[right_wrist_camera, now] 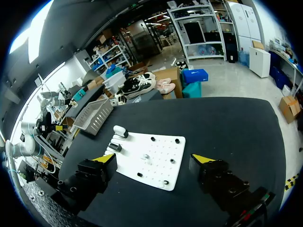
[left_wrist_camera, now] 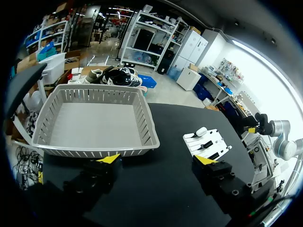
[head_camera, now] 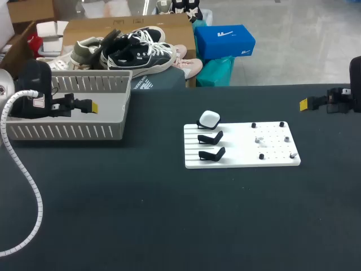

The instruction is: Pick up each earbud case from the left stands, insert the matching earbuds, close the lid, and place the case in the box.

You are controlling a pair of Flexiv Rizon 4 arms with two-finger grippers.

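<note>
Head view: smooth, rounded white earbud case [head_camera: 210, 118] propped on the rearmost of three black stands, at the left end of a flat white pegboard [head_camera: 237, 148]; long axis too small to tell.
Left wrist view: left gripper [left_wrist_camera: 156, 160] spread wide, holding nothing, slatted grey plastic basket [left_wrist_camera: 94, 150] ahead.
Right wrist view: right gripper [right_wrist_camera: 153, 158] likewise wide and unloaded, pegboard ahead.
</note>
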